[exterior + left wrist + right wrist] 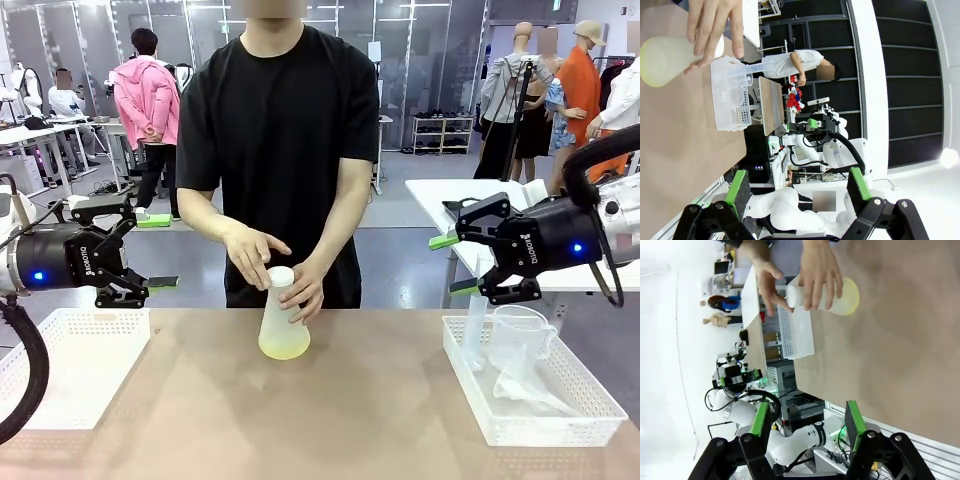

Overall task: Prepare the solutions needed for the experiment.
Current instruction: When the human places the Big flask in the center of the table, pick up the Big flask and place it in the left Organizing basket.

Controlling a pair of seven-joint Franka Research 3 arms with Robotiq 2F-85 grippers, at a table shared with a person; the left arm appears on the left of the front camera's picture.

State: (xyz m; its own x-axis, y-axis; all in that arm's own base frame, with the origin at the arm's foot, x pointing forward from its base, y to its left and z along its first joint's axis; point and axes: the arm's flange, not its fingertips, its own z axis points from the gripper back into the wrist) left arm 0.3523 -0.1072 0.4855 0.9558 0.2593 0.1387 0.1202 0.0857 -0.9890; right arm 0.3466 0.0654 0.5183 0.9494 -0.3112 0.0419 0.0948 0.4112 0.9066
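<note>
A frosted white conical flask [284, 322] stands on the brown table [360, 410] at the middle of its far side, with a shallow layer of pale yellow-green solution [284, 346] in its base. The person's hands [256, 255] are on its neck and top. My left gripper [156, 252] hovers open above the table's left side, well away from the flask. On the right, my right gripper [452, 266] hangs open and empty too. The left wrist view has the flask [662, 60] under a hand [715, 25], beyond my open left gripper [797, 189]. In the right wrist view the flask [842, 297] sits far past my open right gripper [806, 421].
A white basket [590, 415] at the right holds a clear measuring jug [521, 340] and a thin clear cylinder [478, 322]. An empty white basket [70, 365] sits at the left. The person stands close against the table's far edge.
</note>
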